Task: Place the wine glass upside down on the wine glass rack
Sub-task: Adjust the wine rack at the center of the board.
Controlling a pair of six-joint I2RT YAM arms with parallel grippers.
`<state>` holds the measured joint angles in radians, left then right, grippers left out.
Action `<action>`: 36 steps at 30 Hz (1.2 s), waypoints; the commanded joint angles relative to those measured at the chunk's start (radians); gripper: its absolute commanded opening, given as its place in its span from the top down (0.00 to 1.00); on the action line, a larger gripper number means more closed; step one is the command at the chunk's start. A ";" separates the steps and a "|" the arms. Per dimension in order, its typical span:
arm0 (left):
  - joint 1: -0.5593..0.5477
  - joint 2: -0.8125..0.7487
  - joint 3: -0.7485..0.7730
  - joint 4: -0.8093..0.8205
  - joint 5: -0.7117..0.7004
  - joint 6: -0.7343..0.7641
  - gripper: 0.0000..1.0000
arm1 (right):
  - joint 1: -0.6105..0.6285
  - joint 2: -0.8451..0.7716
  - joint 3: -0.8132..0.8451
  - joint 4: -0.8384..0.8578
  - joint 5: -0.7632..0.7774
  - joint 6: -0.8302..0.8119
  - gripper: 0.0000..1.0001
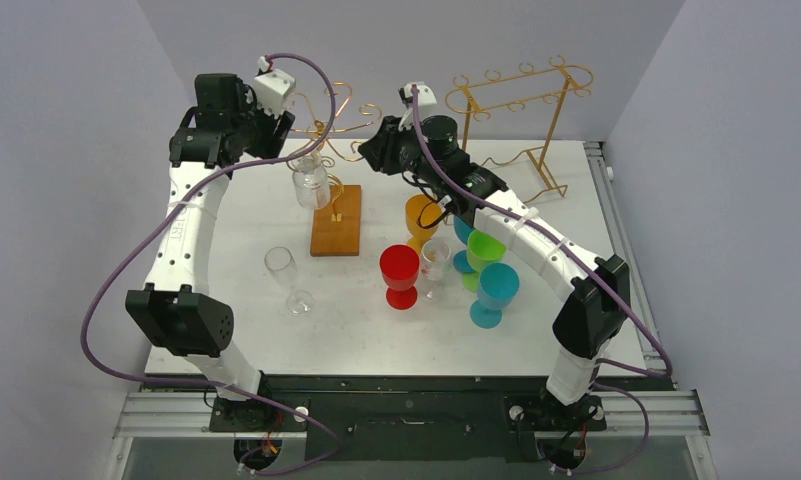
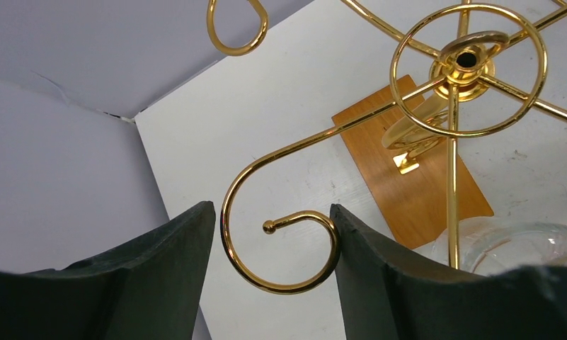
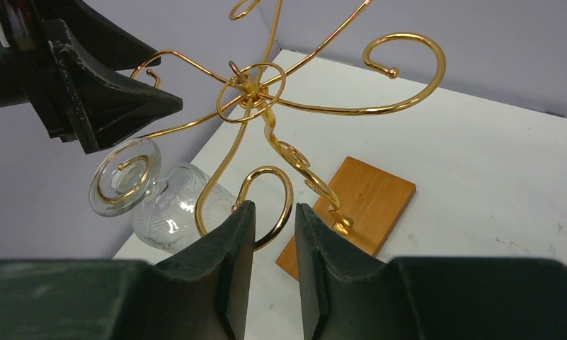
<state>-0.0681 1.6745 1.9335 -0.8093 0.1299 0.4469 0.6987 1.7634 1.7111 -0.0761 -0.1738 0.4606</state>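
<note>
At the rack (image 3: 369, 195), upside-down wine glass (image 3: 167, 212)

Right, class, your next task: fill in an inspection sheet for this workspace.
Surface: white table, no spills seen.
Job's things: wine glass hangs upside down, tilted, on the wine glass rack.
Clutter: upright clear glass, coloured goblets, second wire rack.
Grippers: left gripper open by a rack curl; right gripper nearly closed, grip unclear.
Cables: purple cables loop beside both arms.
Surroundings: pale walls; nothing else seen.
</note>
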 commanded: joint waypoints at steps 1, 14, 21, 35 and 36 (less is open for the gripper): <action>0.017 -0.007 0.065 0.094 -0.035 0.022 0.40 | -0.007 -0.015 0.005 -0.096 -0.073 0.018 0.73; 0.034 -0.059 0.122 0.041 -0.012 0.023 0.13 | -0.095 -0.038 0.143 -0.200 -0.091 -0.062 0.50; 0.048 -0.033 0.276 -0.042 0.017 -0.016 0.05 | -0.145 0.076 0.326 -0.237 -0.089 -0.063 0.47; -0.132 0.028 0.365 -0.163 0.126 -0.214 0.08 | -0.169 0.289 0.531 -0.129 -0.099 0.029 0.43; -0.144 0.029 0.349 -0.155 0.115 -0.221 0.09 | -0.169 0.296 0.531 -0.121 -0.103 0.037 0.43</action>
<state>-0.1707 1.6844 2.3428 -0.9562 0.2436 0.2935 0.5362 2.0438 2.2066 -0.2794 -0.2558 0.4526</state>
